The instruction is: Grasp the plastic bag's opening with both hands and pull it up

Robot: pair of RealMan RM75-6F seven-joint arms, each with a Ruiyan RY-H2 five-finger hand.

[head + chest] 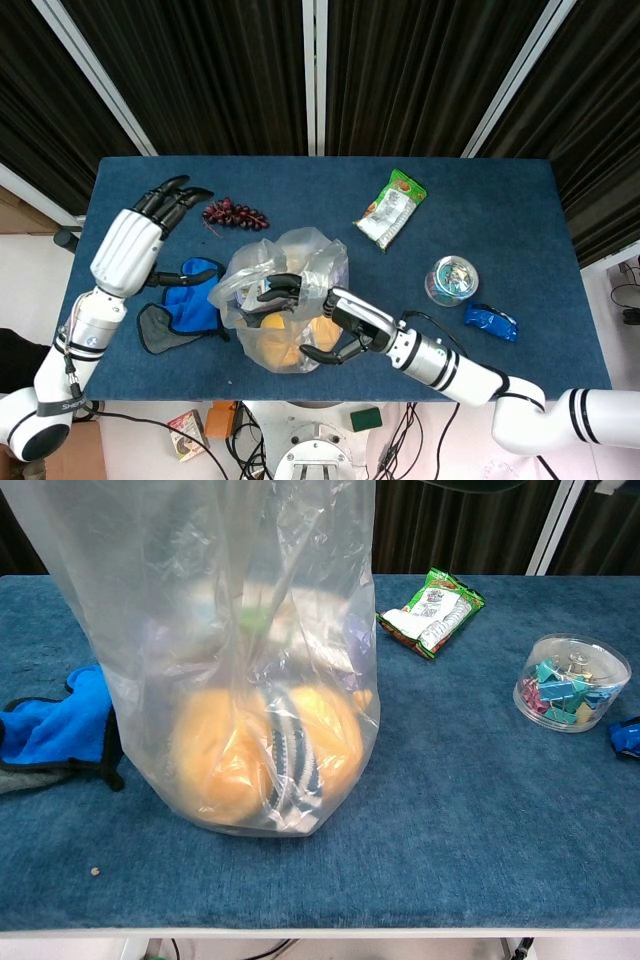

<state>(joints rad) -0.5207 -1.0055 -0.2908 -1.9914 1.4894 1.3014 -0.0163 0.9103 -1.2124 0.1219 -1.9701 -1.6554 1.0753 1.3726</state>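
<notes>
The clear plastic bag (300, 250) stands upright near the table's front edge. In the chest view the plastic bag (200, 630) shows orange round things (215, 760) and a striped item (288, 760) inside. My right hand (335, 320) is at the bag's near right side, with its dark fingers (283, 284) reaching over the rim into the opening and its thumb outside the wall, not closed on the plastic. My left hand (132, 250) hovers left of the bag above the blue cloth, with its fingers straight and apart and nothing in it. Neither hand shows in the chest view.
A blue cloth (195, 300) lies just left of the bag. Dark grapes (235, 214) lie behind it. To the right lie a green snack packet (392, 208), a round tub of clips (451, 279) and a blue packet (490, 322). The blue table (500, 200) ends close in front.
</notes>
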